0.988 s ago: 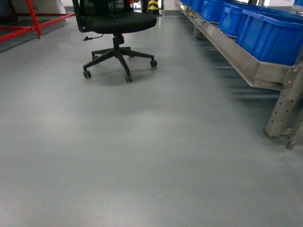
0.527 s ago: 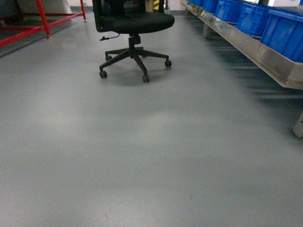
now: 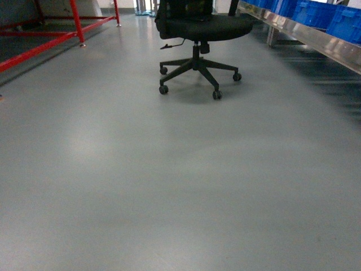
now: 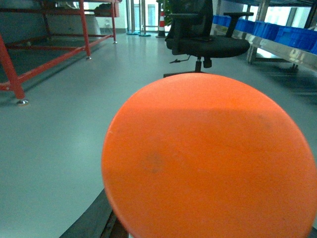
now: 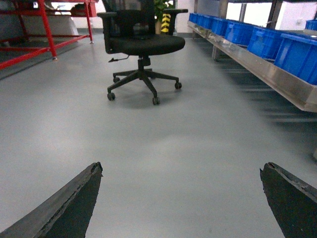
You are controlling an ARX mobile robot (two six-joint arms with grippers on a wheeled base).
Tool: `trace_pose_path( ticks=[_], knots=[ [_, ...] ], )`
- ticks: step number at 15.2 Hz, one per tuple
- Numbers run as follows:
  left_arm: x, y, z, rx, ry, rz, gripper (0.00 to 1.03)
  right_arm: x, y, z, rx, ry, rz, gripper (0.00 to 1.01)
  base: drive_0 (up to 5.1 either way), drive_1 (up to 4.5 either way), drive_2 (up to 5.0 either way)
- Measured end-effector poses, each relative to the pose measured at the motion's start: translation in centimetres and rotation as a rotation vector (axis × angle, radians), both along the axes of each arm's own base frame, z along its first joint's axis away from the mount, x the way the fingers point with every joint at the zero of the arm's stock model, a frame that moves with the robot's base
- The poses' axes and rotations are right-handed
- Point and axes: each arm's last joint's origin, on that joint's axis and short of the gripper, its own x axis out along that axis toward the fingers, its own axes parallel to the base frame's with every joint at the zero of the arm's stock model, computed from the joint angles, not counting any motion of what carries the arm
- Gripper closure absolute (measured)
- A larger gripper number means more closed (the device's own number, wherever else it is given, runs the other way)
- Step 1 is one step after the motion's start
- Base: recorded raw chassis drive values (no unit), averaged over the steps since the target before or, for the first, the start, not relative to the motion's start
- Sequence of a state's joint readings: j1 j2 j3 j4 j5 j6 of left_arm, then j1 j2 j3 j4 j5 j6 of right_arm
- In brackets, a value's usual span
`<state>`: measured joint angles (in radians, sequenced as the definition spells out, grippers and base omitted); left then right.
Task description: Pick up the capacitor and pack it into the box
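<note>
A large round orange face, which I take for the capacitor (image 4: 208,153), fills most of the left wrist view and hangs above the grey floor. It sits right at my left gripper (image 4: 198,230), which appears shut on it. Only one dark finger (image 4: 101,223) shows, at its lower left. In the right wrist view my right gripper (image 5: 181,168) is open, with its two dark fingertips wide apart and only bare floor between them. The box is out of view. Neither gripper shows in the head view.
A black wheeled office chair (image 3: 198,34) stands ahead on the grey floor. Along the right runs a metal rack (image 3: 316,42) with blue bins (image 3: 333,14). A red metal frame (image 3: 51,36) stands at the far left.
The head view has swung to the left: the chair has shifted right in the frame, the rack and blue bins have slid toward the right edge, and more of the red frame shows.
</note>
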<state>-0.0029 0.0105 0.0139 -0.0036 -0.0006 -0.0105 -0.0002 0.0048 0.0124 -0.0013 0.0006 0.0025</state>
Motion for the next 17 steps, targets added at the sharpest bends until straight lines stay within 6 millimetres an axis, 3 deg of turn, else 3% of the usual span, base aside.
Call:
trace_pose_path(
  ticks=[17],
  knots=[
    [0.00,0.00,-0.03,0.000,0.003,-0.001,0.59,0.00,0.00,-0.02,0.000,0.002,0.001,0.03,-5.0,2.44,2.4]
  ],
)
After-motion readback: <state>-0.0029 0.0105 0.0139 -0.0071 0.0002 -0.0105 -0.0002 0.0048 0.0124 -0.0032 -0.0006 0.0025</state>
